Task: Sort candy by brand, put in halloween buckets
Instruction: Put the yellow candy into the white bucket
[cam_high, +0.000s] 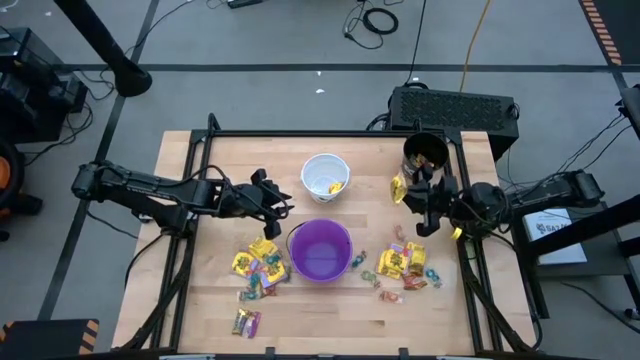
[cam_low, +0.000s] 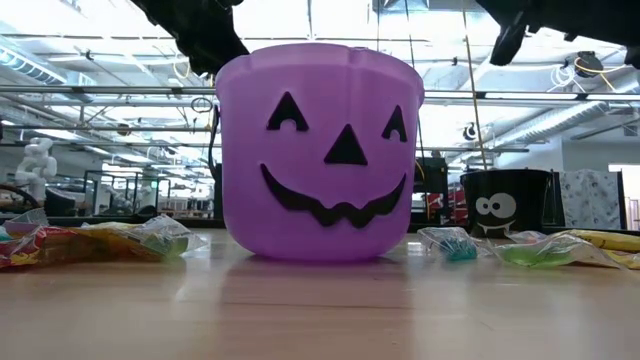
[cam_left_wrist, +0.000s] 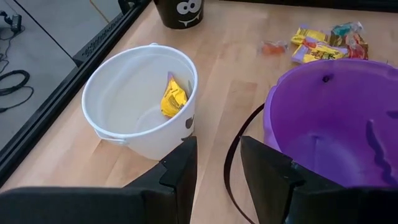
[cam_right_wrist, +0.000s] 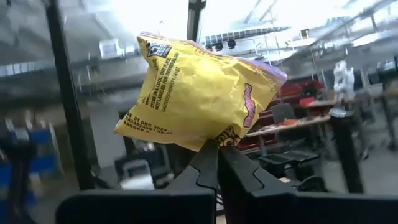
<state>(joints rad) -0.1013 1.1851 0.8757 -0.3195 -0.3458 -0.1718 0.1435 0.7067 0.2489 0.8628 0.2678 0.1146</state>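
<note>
My right gripper (cam_right_wrist: 217, 152) is shut on a yellow candy packet (cam_right_wrist: 199, 93), held in the air just left of the black bucket (cam_high: 425, 152) in the high view. My left gripper (cam_left_wrist: 217, 168) hangs open over the table between the white bucket (cam_left_wrist: 140, 99) and the purple bucket (cam_left_wrist: 336, 124), with nothing between its fingers. One yellow packet (cam_left_wrist: 173, 96) lies inside the white bucket. Loose candy lies in heaps left (cam_high: 260, 265) and right (cam_high: 405, 265) of the purple bucket. My right gripper pinches one edge of the yellow packet (cam_right_wrist: 219, 138) between its two fingertips. The fingers come from the table's right side and slant upward. The packet stands up above the fingertips, puffed and lifted clear of the table.
A black box with a ridged top (cam_high: 455, 105) sits behind the black bucket. A dark frame (cam_high: 300, 133) borders the table's far and side edges. The purple bucket's black handle (cam_left_wrist: 231, 168) hangs down on its side by my left fingers. A few more sweets (cam_high: 245, 322) lie near the front left.
</note>
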